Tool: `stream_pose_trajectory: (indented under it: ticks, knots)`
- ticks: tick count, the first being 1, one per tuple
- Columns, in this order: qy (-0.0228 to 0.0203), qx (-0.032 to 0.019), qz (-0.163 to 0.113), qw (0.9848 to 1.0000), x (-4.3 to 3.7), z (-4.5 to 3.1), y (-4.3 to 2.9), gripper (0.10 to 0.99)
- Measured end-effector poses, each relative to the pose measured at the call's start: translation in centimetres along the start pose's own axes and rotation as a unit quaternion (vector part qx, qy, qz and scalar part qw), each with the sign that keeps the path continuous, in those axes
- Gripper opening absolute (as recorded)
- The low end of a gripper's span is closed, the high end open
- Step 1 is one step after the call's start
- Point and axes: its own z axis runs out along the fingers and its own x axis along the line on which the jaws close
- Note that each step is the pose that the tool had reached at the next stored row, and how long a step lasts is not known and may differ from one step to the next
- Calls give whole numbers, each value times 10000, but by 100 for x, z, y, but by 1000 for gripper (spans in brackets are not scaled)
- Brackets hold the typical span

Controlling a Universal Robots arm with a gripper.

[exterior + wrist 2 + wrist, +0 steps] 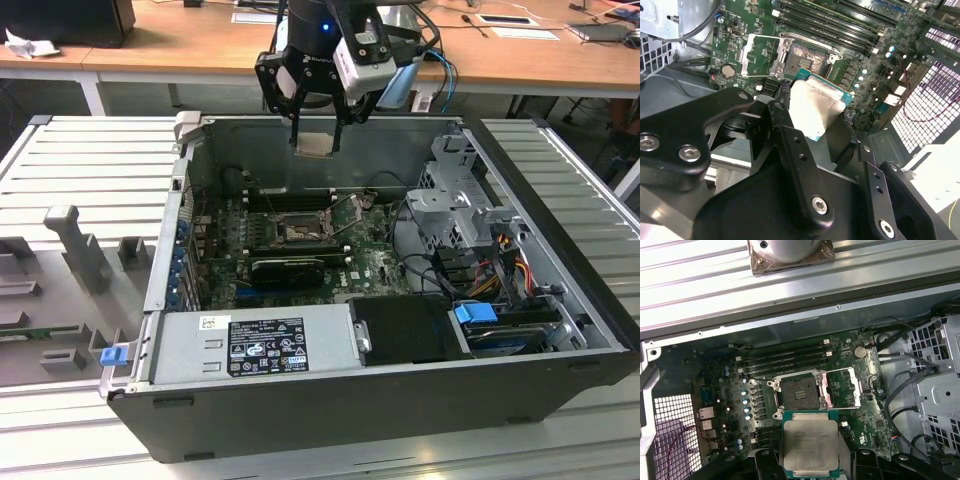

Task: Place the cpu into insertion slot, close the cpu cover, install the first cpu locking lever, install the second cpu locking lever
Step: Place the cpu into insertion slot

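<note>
exterior view, read from its left: a grey moulded tray (pixel 70 260) of fixtures lies beside the open computer case (pixel 160 290), well apart from the work. along the case's front edge sits the power supply (pixel 250 345). above the case's rear edge hangs the gripper (pixel 316 126), its fingers clamped on the cpu (pixel 316 147) by two opposite edges, so the chip's flat faces are left untouched and it hangs level, clear of the board. below it, about mid-board, is the insertion slot (pixel 300 232), bare, its dull contact field exposed. in the first wrist view the cpu cover (pixel 842 387) is swung open to one side of the slot, which leaves the way down free. the cpu is not yet seated; i judge the first step is in hand, with the chip high above the slot. toward the exterior view's right, inside the case, stands the metal drive cage (pixel 450 200), with coloured cables (pixel 505 265) just past it.
</note>
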Motion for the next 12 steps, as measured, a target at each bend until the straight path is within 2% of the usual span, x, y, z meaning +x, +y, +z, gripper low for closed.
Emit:
stream_pose_trajectory:
  ticks: [7, 12]
  knots:
    - [-1, 0, 15, 10000, 0, 8, -1, 529]
    - [-18, -5, 201, 9998, -1, 10, -1, 529]
